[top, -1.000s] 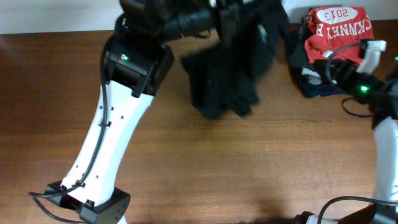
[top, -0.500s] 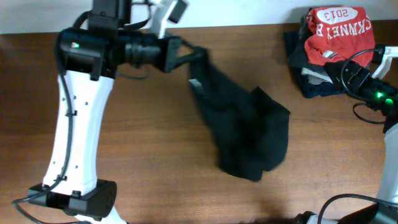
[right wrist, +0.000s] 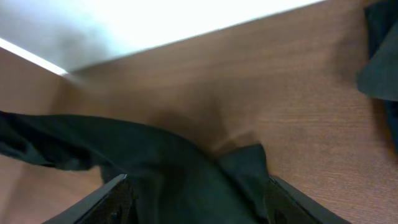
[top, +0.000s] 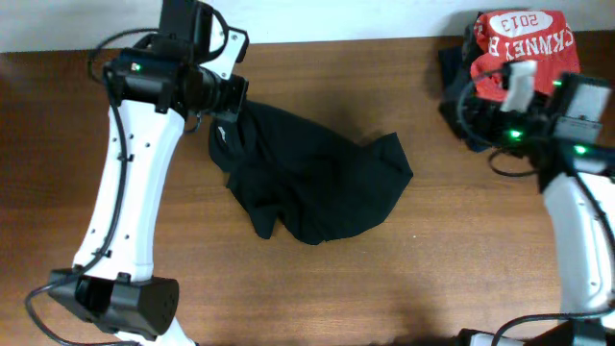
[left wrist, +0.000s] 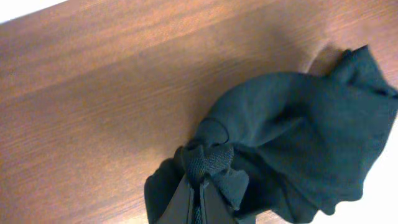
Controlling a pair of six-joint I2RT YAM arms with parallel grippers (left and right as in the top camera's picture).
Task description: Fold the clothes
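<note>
The black T-shirt [top: 307,187] lies crumpled on the wooden table, left of centre, with a small white mark [top: 223,132] near its upper left edge. My left gripper [top: 227,104] is shut on a bunch of the shirt's fabric at that upper left edge. In the left wrist view the shut gripper [left wrist: 198,186] pinches a ribbed edge, and the rest of the shirt [left wrist: 298,137] spreads away to the right. My right gripper [top: 461,111] is open and empty, to the right of the shirt and apart from it. In the right wrist view the gripper [right wrist: 199,202] faces the shirt [right wrist: 155,168].
A red shirt printed "2013" [top: 524,43] sits on folded navy and grey garments [top: 452,67] at the back right, close by my right gripper. A dark garment edge [right wrist: 380,56] shows at the right of the right wrist view. The table's far edge meets a white wall.
My left gripper has pulled the shirt left and down, so it now lies spread on the table. My right arm has swung left toward the shirt.
</note>
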